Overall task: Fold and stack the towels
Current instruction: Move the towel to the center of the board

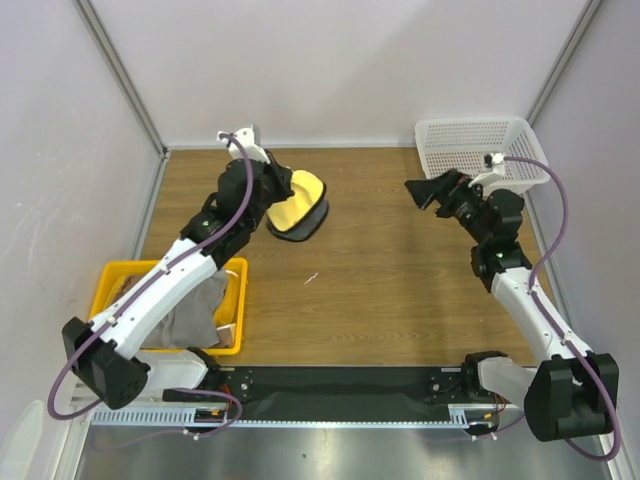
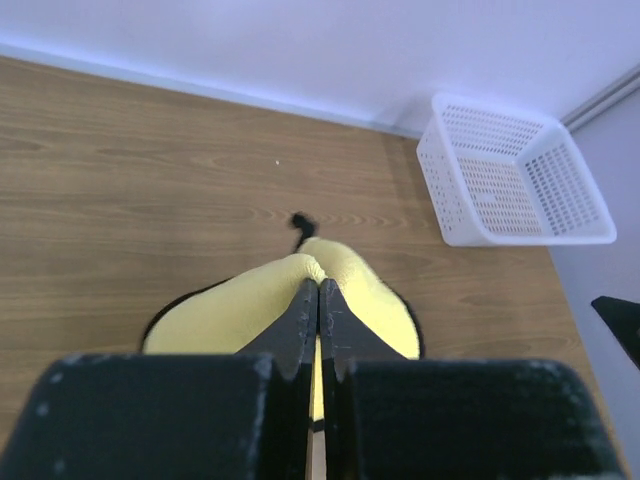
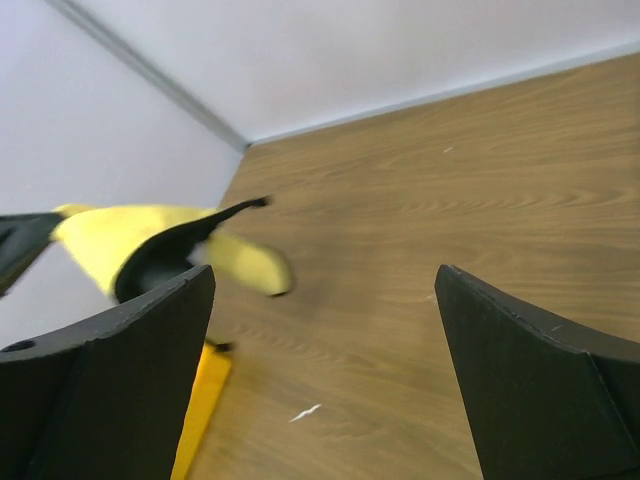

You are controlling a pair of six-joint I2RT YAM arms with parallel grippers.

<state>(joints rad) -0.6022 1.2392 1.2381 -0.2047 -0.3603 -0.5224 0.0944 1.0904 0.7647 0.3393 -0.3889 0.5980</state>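
Yellow towel (image 1: 298,205) hangs bunched at upper centre-left of the top view, held by our left gripper (image 1: 278,200). A grey towel (image 1: 190,320) lies in the tray (image 1: 238,300) at lower left.

In the left wrist view, the jaws are pinched tight on the yellow fold.

In the right wrist view, our right gripper (image 3: 325,280) gapes wide and holds nothing.

We judge this the fetching step. Next we must spread the towel flat mid-table.

Smooth, matt wood-grain counter (image 1: 380,290); soft yellow cloth towel (image 1: 296,206); white plastic mesh basket (image 1: 462,150); smooth yellow plastic tray (image 1: 240,300).
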